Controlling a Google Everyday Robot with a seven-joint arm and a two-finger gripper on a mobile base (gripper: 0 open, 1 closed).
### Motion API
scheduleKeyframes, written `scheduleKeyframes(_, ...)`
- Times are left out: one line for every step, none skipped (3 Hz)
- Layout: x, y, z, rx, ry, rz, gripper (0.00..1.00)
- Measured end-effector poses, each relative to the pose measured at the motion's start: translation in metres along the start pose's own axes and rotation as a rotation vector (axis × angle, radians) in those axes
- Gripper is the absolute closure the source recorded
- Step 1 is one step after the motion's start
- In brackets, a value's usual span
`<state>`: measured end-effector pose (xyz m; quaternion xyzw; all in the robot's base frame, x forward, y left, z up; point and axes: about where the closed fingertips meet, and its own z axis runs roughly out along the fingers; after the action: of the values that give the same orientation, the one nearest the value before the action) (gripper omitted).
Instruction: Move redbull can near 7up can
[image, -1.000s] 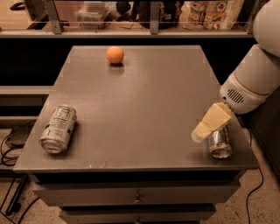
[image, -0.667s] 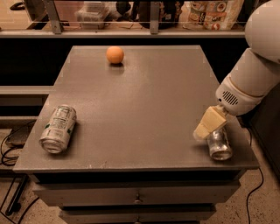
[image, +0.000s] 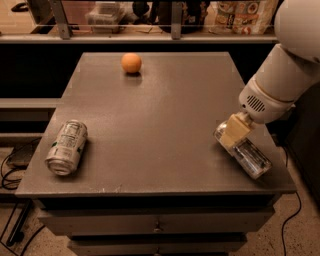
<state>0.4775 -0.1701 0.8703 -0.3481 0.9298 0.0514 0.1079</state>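
The redbull can (image: 248, 157) is a slim silver can lying on its side at the right front corner of the grey table (image: 160, 110). My gripper (image: 232, 132) is down at the can's far end, its beige tip across the can just short of that end. The 7up can (image: 66, 147), whitish with green markings, lies on its side near the table's left front edge, far from the redbull can.
An orange (image: 131, 63) sits at the back of the table, left of centre. A shelf with a rail and packaged goods (image: 235, 12) runs behind the table. Drawers sit below the tabletop. Cables lie on the floor at the left.
My gripper has shifted slightly left and settled near the far end of the redbull can. The arm has leaned in more from the right. The 7up can and the orange have not moved.
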Motion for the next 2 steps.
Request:
scheduleKeyframes(-0.027,0.018,-0.007,-0.062,-0.062,-0.081,1.00)
scheduleKeyframes(-0.078,0.054,-0.030,-0.132,-0.175,-0.246,1.00)
